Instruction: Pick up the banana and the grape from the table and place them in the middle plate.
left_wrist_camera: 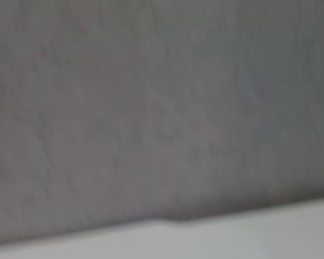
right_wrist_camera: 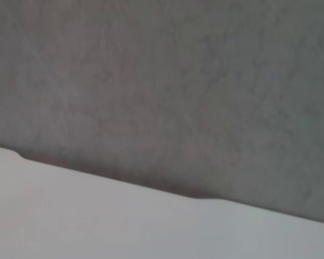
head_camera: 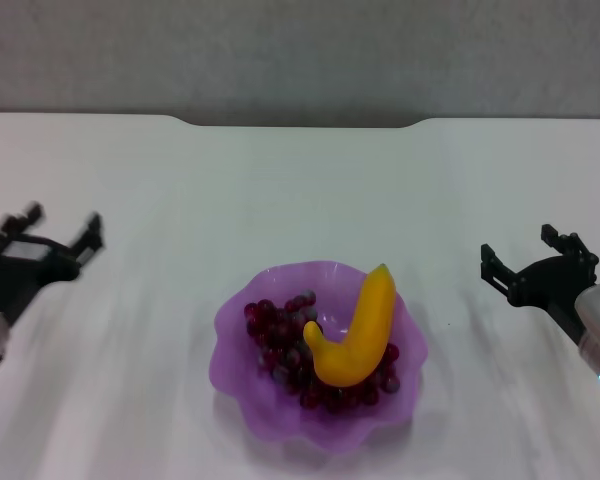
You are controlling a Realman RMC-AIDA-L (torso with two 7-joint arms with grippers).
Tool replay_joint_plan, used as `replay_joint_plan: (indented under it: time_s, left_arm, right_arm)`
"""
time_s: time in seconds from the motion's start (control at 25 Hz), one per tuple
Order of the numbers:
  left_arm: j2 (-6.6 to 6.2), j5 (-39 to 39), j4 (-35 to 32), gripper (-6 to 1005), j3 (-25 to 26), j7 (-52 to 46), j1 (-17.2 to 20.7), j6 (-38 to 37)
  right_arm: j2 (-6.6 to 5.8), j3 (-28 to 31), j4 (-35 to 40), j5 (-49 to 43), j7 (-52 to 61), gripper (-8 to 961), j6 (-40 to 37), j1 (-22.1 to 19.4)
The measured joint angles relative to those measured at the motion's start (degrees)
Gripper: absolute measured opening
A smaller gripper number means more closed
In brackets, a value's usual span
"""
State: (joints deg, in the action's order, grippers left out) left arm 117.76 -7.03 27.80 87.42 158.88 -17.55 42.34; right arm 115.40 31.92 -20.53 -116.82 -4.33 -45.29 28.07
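The purple scalloped plate (head_camera: 242,372) stands on the white table (head_camera: 300,190) near the front middle. The banana (head_camera: 365,325) lies in it, on top of the bunch of dark red grapes (head_camera: 276,330), which also lies in the plate. My left gripper (head_camera: 58,235) is open and empty at the left, well clear of the plate. My right gripper (head_camera: 525,256) is open and empty at the right, also clear of the plate. Both wrist views show only the grey wall and the table's far edge.
The table's far edge has a shallow notch (head_camera: 300,123) against the grey wall. It also shows in the left wrist view (left_wrist_camera: 178,218) and the right wrist view (right_wrist_camera: 113,175). Nothing else stands on the table.
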Motion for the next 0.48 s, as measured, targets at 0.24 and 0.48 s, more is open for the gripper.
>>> replay_joint_plan:
  time_s: [0.24,0.48]
  left_arm:
    - [-0.17,9.9,-12.9,797,-0.3,6.1,-2.8,15.4]
    - [-0.01,10.0,-13.9,798,-0.5,2.7,-3.0,13.2]
  right_arm:
    - [0.19,-1.0,0.1,0.0,-2.7,880,-5.1,-0.9]
    - [0.27,-0.9,0.4,0.5,-3.3,880,-11.6,-4.4]
